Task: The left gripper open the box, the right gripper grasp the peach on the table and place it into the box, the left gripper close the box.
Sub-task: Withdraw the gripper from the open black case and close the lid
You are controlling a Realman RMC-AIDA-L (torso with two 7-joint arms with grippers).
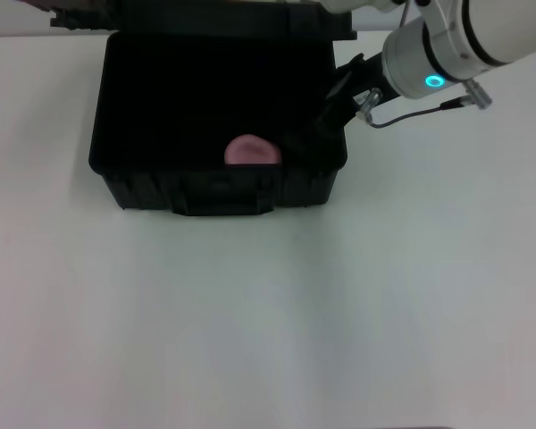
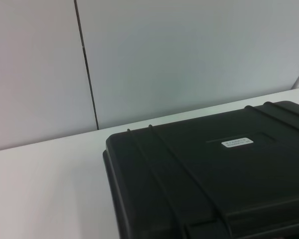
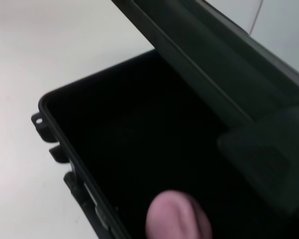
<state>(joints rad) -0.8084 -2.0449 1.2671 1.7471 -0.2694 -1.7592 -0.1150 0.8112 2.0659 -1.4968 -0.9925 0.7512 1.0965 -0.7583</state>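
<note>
Right pincer (image 1: 317, 134) is seen in the head view reaching down into the open box (image 1: 219, 192) from the cyan-ringed arm; its fingers are lost against the black interior, so whether the peach (image 1: 252, 150) is gripped or let go cannot be told. The peach is placed inside the box, near the front wall, just beside the pincer tip. The lid (image 1: 205, 22) is raised at the back; the desk (image 1: 268, 313) is bare in front. The left pincer is made out at the top left edge of this view. In the left wrist view only the lid's outer face (image 2: 214, 189) with its white label (image 2: 237, 143) is shown, no fingers. In the right wrist view the peach (image 3: 178, 216) is seen low in the box's dark cavity (image 3: 139, 134), under the tilted lid. Opening is judged done, placing done; retreat and closing are left.
</note>
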